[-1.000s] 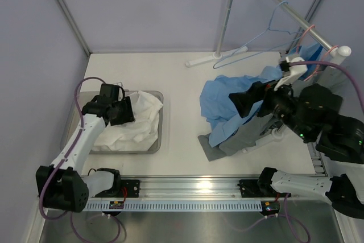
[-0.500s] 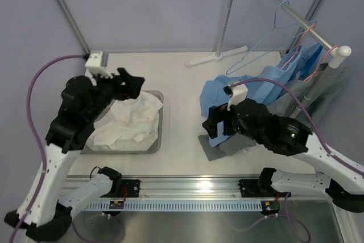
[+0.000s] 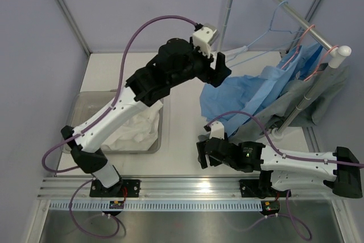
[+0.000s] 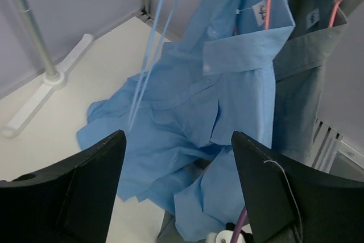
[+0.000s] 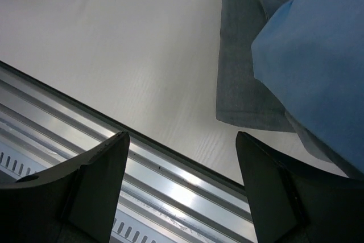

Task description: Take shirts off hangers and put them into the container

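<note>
Both grippers are standing wide open, gripping nothing. L gripper (image 3: 222,68) is hovering above the table (image 3: 182,83), just left of the light blue shirt (image 3: 239,92), w/ nothing btwn its fingers (image 4: 85,192). R gripper (image 3: 200,153) is hanging low near the front rail (image 3: 187,183), beside the grey shirt (image 3: 335,86)'s hem, not touching it. Blue & grey shirts are hanging on pink hangers (image 4: 268,4), tails trailing on the table. White shirt (image 3: 133,126) is lying crumpled in the container (image 3: 77,106).
</note>
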{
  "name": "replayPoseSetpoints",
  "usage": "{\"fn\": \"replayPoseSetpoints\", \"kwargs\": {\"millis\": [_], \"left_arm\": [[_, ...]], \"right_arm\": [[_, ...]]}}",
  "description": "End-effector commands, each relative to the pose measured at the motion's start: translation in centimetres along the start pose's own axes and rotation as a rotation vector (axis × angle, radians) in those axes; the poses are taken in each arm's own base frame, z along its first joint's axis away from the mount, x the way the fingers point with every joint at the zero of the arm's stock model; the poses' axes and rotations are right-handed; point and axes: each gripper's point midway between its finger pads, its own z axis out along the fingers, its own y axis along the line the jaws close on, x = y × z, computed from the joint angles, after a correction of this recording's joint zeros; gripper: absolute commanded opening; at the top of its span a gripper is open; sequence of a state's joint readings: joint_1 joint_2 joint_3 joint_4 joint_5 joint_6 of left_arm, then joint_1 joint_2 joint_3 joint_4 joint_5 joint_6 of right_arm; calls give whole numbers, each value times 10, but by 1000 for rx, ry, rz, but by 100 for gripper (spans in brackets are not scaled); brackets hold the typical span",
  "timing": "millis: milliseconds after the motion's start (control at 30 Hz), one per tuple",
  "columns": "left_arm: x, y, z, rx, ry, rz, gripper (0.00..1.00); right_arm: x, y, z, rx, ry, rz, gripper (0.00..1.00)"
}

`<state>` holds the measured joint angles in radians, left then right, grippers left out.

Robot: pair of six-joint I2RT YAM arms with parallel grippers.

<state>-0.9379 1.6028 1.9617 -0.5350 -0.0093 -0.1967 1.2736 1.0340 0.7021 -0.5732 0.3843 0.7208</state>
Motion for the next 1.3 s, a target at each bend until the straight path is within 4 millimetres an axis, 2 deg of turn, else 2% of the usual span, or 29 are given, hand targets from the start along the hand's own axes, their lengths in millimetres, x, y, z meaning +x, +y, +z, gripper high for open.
{"fn": "replayPoseSetpoints", "kwargs": {"millis": [0,33,67,133,167,233,267,333,367,567,733,1000,1133,1200,1267], "left_arm": [[-14,-35,14,114,-36,59,79],[-6,-40,28,127,-21,59,78],[-2,-46,33,152,-11,49,76],[-8,-56,40,177,-21,41,76],[3,-59,54,182,4,37,76],[1,-69,62,203,-7,36,75],[11,-72,75,207,11,31,75],[13,-76,84,220,9,19,75],[21,-77,92,219,21,20,75],[22,-87,106,246,-5,9,77],[32,-96,118,284,13,-4,77],[30,-104,117,307,1,-13,78],[35,-115,119,336,6,-17,79],[48,-116,128,331,37,-20,79],[53,-115,133,328,50,-24,79]], "right_arm": [[-9,7,2,-25,-86,133,84],[-5,2,2,-15,-79,140,84],[-2,0,2,-10,-73,141,85],[2,-4,1,-3,-68,152,85],[3,-4,0,-3,-68,155,85],[4,-5,-3,-6,-70,165,85],[3,-6,-5,-9,-78,174,85],[3,-8,-7,-8,-81,176,85],[3,-9,-8,-7,-82,178,85],[4,-7,-7,-7,-75,171,85],[2,-1,-5,-16,-74,167,84],[3,1,-3,-18,-73,165,84],[4,-1,-4,-14,-74,172,84],[3,-1,-6,-19,-79,178,84],[3,-3,-8,-19,-81,178,84]]}}
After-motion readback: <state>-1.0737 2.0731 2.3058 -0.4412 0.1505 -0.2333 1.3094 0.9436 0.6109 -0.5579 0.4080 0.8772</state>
